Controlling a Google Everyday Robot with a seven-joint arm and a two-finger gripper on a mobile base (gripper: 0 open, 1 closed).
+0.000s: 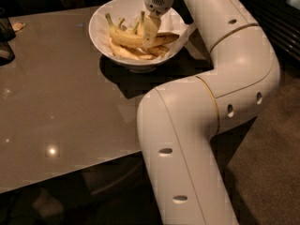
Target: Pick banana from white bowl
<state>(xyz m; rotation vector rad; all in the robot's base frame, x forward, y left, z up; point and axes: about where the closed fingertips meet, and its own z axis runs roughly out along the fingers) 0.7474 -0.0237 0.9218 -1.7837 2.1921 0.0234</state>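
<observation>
The brown table (61,107) carries the white bowl (100,34), gripper (150,35) down inside it, and a dark object (4,34).

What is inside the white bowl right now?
A long yellow banana lies on top of shorter, paler bananas in the white bowl. The tool is down at the long banana's middle, hiding that part. The bowl's bottom is covered by fruit.

Dim indoor scene lit from overhead: the glossy grey-brown tabletop (61,102) carries small bright glints (51,150) near its front edge, and a dark shadow (140,76) pools in front of the wide, round white bowl (101,29). The pale two-finger gripper (151,31), hanging over the bowl's middle, and the big white jointed robot arm (187,125) are the brightest surfaces. The background beyond the table sinks into near black.
</observation>
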